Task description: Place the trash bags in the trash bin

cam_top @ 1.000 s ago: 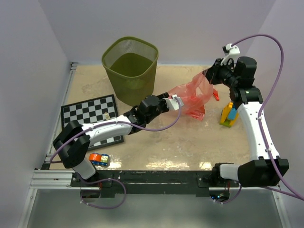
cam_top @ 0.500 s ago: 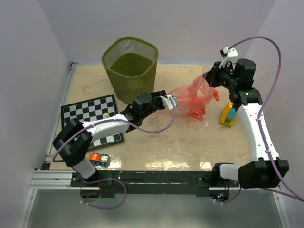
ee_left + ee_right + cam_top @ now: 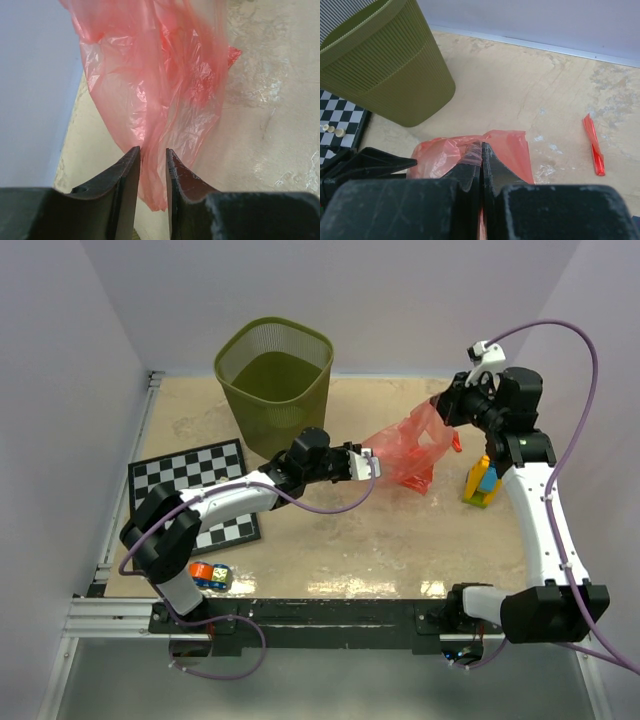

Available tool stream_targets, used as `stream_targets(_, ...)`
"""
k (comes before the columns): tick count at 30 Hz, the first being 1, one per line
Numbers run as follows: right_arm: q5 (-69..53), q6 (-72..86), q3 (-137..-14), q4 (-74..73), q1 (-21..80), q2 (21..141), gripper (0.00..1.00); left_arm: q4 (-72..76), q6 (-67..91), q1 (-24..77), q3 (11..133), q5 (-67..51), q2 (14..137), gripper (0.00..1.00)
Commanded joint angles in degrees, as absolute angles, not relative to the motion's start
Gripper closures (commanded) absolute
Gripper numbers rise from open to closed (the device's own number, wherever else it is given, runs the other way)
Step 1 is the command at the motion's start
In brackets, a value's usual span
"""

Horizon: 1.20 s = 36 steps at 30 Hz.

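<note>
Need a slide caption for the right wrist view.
Right gripper pinches the red trash bag; olive trash bin behind, red strip lying to the right.

Checkerboard (image 3: 170, 476) left, block tower (image 3: 482, 483) right, small toy (image 3: 208, 575) near edge.

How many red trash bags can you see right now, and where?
2. The large bag is pinched in the right gripper's shut jaws, its lower edge at the left gripper. The small strip lies flat on the table beside it. None shows inside the bin.
</note>
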<state>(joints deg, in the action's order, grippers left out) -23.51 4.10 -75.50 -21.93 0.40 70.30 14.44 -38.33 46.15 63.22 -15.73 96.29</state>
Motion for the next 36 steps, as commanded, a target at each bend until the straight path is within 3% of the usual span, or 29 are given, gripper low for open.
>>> stream_targets(1,-24.3,4.8,-75.4,-20.7,-1.5,69.2,1.0,14.9,-41.3,45.7,61.9,-20.7,94.6,0.67)
stream_targets(4,-24.3,5.0,-75.3,-20.3,-1.7,69.3,1.0,19.9,-41.3,45.8,60.7,-16.3,95.5,0.65)
stream_targets(13,-24.0,3.1,-74.8,-21.3,-1.8,69.4,1.0,30.6,-42.6,45.4,64.1,-1.4,102.2,0.76)
stream_targets(18,-24.4,0.4,-74.2,-23.1,-1.8,70.3,1.0,27.5,-38.2,44.8,66.4,-3.4,101.9,1.0)
stream_targets(29,-21.0,-12.4,-82.2,-27.6,-1.8,78.1,1.0,18.2,-29.4,39.8,70.6,-11.1,92.4,1.0)
stream_targets(36,-15.4,-9.0,-101.9,-16.5,-1.8,90.9,1.0,18.7,-29.8,36.3,89.5,-6.9,98.9,1.0)
